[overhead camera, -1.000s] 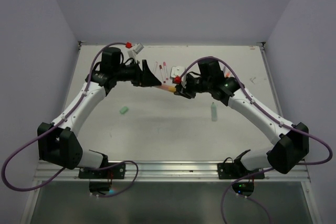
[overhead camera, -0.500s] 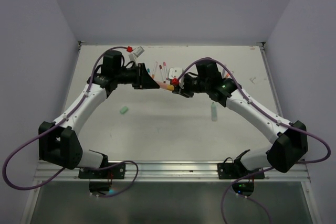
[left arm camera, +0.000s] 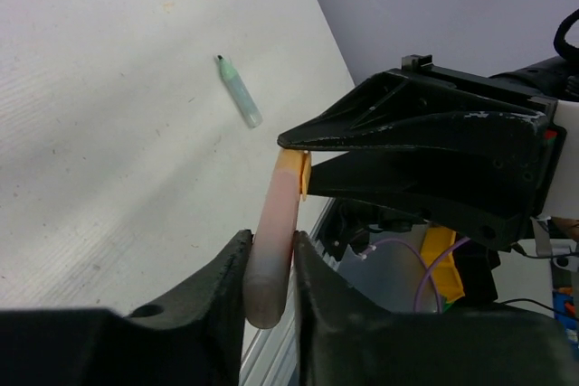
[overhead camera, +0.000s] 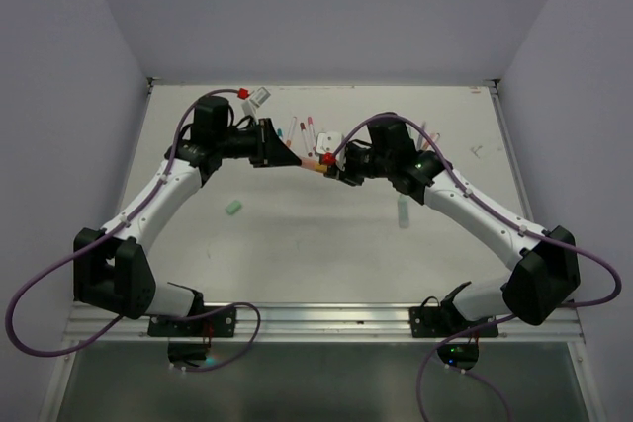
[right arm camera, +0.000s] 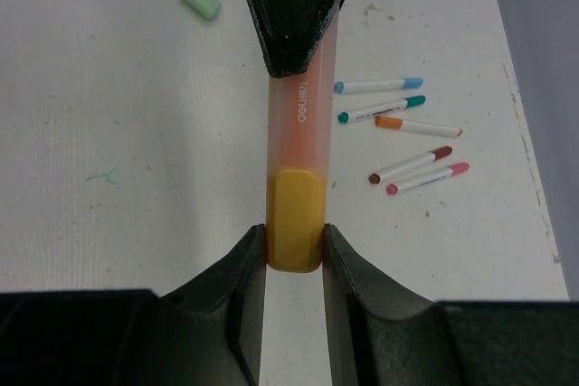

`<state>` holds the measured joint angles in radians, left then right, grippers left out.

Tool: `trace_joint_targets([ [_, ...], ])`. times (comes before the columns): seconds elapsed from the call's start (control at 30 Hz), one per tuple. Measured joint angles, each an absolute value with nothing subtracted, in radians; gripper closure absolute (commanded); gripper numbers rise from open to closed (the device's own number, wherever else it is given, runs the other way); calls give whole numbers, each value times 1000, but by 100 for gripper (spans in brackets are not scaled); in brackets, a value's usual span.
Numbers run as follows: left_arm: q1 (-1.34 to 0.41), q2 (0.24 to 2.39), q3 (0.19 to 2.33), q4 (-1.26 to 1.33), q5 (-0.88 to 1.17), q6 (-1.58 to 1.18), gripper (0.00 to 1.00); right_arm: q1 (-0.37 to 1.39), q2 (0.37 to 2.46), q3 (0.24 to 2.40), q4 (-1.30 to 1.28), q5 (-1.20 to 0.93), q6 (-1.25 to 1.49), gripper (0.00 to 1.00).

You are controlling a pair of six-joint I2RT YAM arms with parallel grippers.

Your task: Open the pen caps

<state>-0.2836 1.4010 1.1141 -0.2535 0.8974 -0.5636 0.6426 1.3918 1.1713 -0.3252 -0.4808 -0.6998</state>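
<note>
**Translucent orange plastic highlighter (right arm camera: 299, 119) clamped at both ends above the white table (overhead camera: 297, 254)**

From overhead we make out little of it: only a short orange sliver shows between the tips of the black left gripper (overhead camera: 298, 159) and the black right gripper (overhead camera: 331, 172); the slim white-barrelled markers (right arm camera: 398, 133) lying beyond are partly hidden behind the arms there. From the right wrist, the barrel's far end vanishes inside the left fingers; its opaque yellow end section (right arm camera: 296, 219) sits pinched between the right fingers. We cannot tell whether that yellow piece is the cap, nor whether it has come loose. From the left wrist, the left jaws are drawn narrow on the rounded pale orange end; two pens at the top edge are cut off.

A small mint green plastic cap (overhead camera: 233, 208) lies alone on the table beside the left arm; a pale green highlighter (overhead camera: 403, 211) lies on the right side, well apart from it.

A second ago the left jaws stood wide about the barrel; now they grip it. The right grip is unchanged; the mint cap and pale green highlighter lie where they did.
</note>
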Motion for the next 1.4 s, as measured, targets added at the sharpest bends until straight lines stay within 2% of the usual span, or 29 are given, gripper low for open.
trace_joint_targets([
  [0.07,-284,1400,1111,-244,911,-570,90,643,1392,1169,-321,-479,-700,100],
  [0.1,-284,1398,1109,-235,915,-575,100,643,1392,1164,-318,-477,-700,100],
  [0.13,-286,1396,1106,-231,915,-575,100,643,1392,1162,-316,-477,-699,99],
  [0.17,-286,1393,1100,-222,915,-576,100,643,1392,1159,-313,-476,-695,90],
  [0.23,-286,1388,1084,-202,915,-584,100,644,1392,1152,-301,-477,-680,81],
  [0.27,-286,1380,1071,-187,913,-586,100,644,1391,1145,-292,-479,-667,67],
  [0.4,-286,1324,1002,-109,892,-593,100,648,1370,1098,-230,-480,-572,39],
  [0.5,-286,1265,956,-30,864,-596,100,645,1334,1069,-185,-471,-459,28],
  [0.63,-286,1172,860,129,812,-628,100,613,1252,1015,-79,-460,-254,19],
  [0.8,-287,1080,703,384,735,-727,100,594,1154,912,119,-459,62,17],
  [0.97,-294,1044,581,584,643,-817,100,598,1145,774,386,-463,382,18],
  [1.17,-329,1000,506,771,522,-879,100,610,1235,722,635,-461,658,21],
  [1.4,-395,1005,493,910,459,-907,99,654,1383,723,905,-443,848,31],
])
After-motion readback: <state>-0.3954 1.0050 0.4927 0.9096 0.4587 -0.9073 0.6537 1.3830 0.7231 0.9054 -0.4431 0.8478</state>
